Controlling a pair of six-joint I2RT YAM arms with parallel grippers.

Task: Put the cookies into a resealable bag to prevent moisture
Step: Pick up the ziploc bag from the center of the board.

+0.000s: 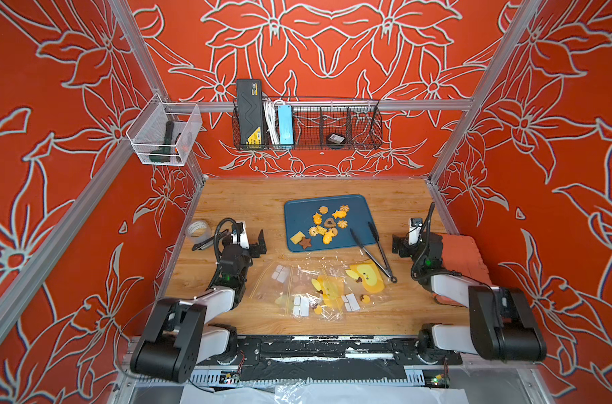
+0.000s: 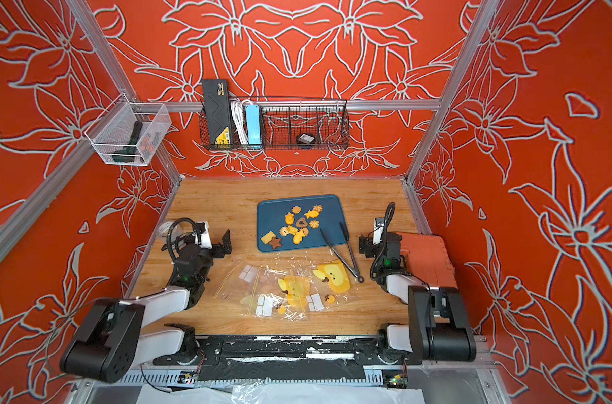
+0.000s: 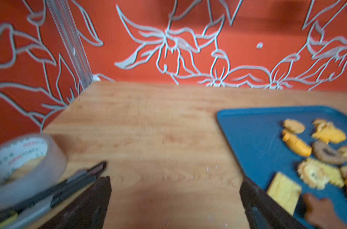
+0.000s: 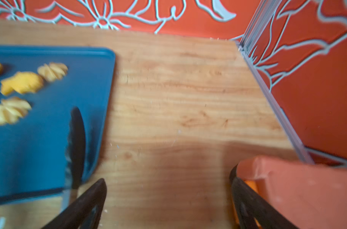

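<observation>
Near the wooden worktop (image 1: pixel 248 206)'s front edge lie clear printed resealable plastic bags (image 1: pixel 308 290). My left gripper (image 1: pixel 259 245) and right gripper (image 1: pixel 398 245) wait either side, jaws wide, holding nothing. Farther back, mid-worktop, small yellow and brown cookies (image 1: pixel 327 225) sit on the blue tray (image 1: pixel 297 213). Nothing bagged yet, I judge; next I must open a bag.

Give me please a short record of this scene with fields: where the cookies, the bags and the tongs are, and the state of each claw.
cookies: scattered on the blue tray
blue tray: middle of the wooden table, toward the back wall
clear bags: lying flat and overlapping on the table, in front of the tray
tongs: tips on the tray's near right corner, ring end beside the bags
left claw: open, empty, to the left of the tray
right claw: open, empty, to the right of the tray
tape roll: at the table's left edge
</observation>
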